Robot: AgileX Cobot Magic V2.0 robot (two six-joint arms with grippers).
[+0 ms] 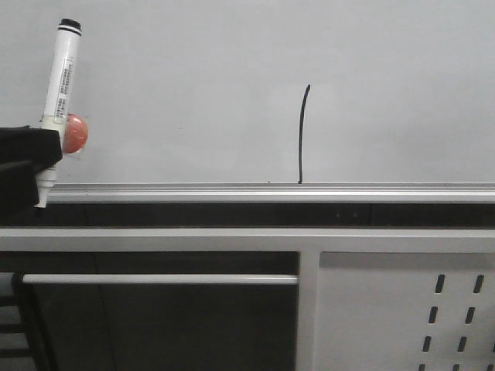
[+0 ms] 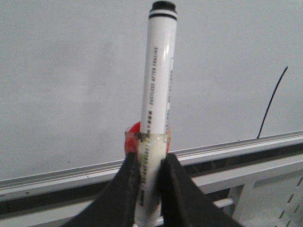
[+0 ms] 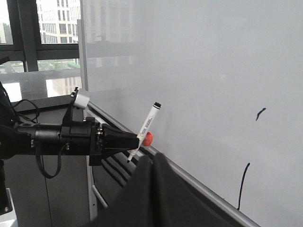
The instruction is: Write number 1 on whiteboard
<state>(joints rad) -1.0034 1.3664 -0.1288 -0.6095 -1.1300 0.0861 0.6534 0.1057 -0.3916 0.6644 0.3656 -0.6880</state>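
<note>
The left gripper (image 2: 150,163) was closed on the white marker pen (image 2: 157,80), its two black fingers (image 2: 127,182) pressing the lower part of the barrel from both sides. The pen stood almost upright, with the black cap end above the fingers and the tip below them. A small red-orange piece (image 1: 75,133) sat on the barrel just above the grip. The pen was close in front of the whiteboard (image 1: 193,69), but I could not tell if it touched the surface.

Away from the pen, toward the robot's right, the number 1 (image 1: 303,133) stood on the board as a thin black, slightly curved stroke, well apart from the gripper. Its lower end reached almost to the silver rail (image 1: 309,192) at the bottom of the board.

The right gripper (image 3: 150,163) showed its dark fingers pressed together, with nothing visible between them.
</note>
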